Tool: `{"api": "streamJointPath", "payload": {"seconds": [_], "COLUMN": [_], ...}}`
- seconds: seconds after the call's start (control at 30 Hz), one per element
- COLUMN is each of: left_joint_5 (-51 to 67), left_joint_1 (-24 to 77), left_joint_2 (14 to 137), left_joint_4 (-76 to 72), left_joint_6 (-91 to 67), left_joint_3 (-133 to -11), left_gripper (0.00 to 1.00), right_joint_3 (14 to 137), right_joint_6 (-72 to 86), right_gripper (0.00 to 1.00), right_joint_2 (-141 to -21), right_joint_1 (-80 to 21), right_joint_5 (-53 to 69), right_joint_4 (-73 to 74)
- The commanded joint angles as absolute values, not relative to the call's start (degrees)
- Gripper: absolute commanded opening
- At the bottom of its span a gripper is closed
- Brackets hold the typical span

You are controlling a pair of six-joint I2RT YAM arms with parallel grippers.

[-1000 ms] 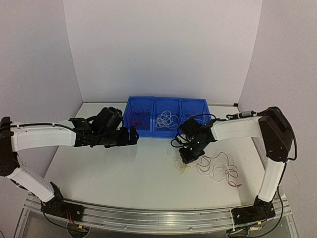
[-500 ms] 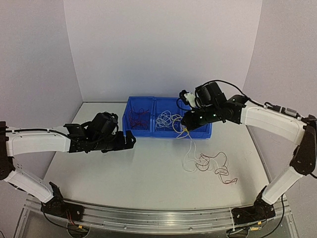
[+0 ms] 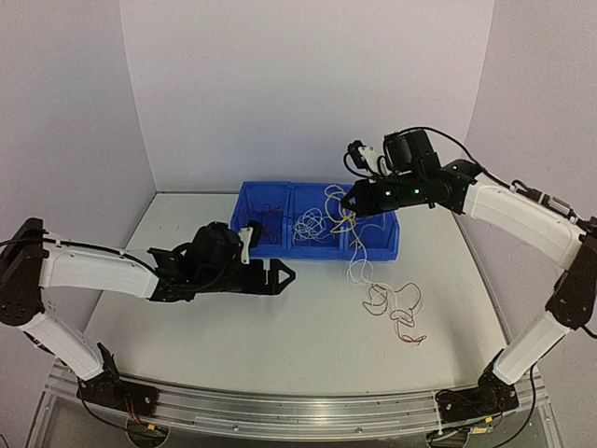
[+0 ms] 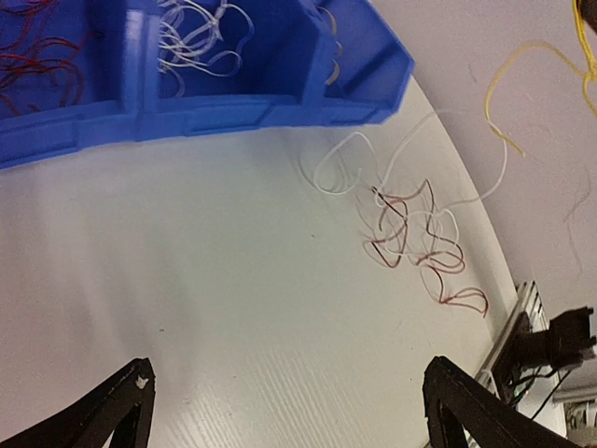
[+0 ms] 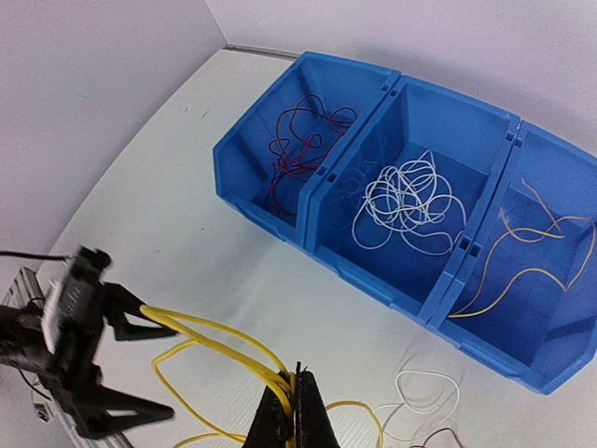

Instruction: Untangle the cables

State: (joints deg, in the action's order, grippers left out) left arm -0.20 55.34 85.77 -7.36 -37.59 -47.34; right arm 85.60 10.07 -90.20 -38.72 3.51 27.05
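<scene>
1. Since a second ago, my right fingers point(image 5: 294, 417) have risen from the tangle on the worktop point(image 3: 233, 336) to above the blue bin point(image 5: 401, 82). They are pinched tight on a looping yellow wire point(image 5: 215, 341).
2. My left fingers point(image 3: 282, 274) have swung from the bin's left corner out over the middle of the worktop. They are spread wide and hold nothing.
3. The remaining cables point(image 3: 396, 306), red and white, lie knotted on the worktop in front of the bin's right end, well apart from my left fingers.
4. A white strand point(image 3: 357, 266) climbs from that tangle past the bin's front wall toward the held wire.
5. The bin has three compartments: red wires point(image 5: 298, 140) on the left, white wires point(image 5: 406, 201) in the middle, and yellow wires point(image 5: 527, 252) on the right.
</scene>
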Motion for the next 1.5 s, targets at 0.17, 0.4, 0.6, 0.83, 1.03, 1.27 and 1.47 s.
{"api": "streamJointPath", "payload": {"seconds": [0.17,0.4,0.6,0.83,1.03,1.27,1.47], "left_joint_5": [7.35,10.17,16.06,14.04,15.81,13.32,-0.31], "left_joint_1": [60.06,60.03,60.03,59.34,58.65,58.67,58.62], "left_joint_2": [104.15,107.67,110.58,114.58,115.32,115.96,108.83], "left_joint_4": [-37.43,-41.17,-41.65,-36.66,-37.96,-36.11,-30.4], "left_joint_6": [-30.61,-26.85,-25.4,-25.25,-25.93,-25.6,-27.6], "left_joint_3": [-52.94,-56.44,-60.77,-66.43,-66.17,-67.56,-59.75], "left_gripper": [0.99,0.99,0.96,0.71,0.39,0.0,0.0], "right_joint_3": [84.58,82.09,81.67,81.01,80.22,78.12,74.57], "right_joint_6": [23.84,26.92,27.62,28.37,28.75,28.02,19.22], "right_gripper": [0.0,0.0,0.0,0.0,0.0,0.0,0.0], "right_joint_2": [-84.64,-80.44,-80.54,-79.51,-78.42,-77.56,-75.1], "right_joint_1": [-38.98,-39.02,-39.02,-39.03,-39.06,-39.02,-39.02], "right_joint_5": [12.83,17.82,19.0,19.82,20.19,18.11,-4.92], "right_joint_4": [24.04,23.8,23.43,22.83,22.11,21.52,22.5]}}
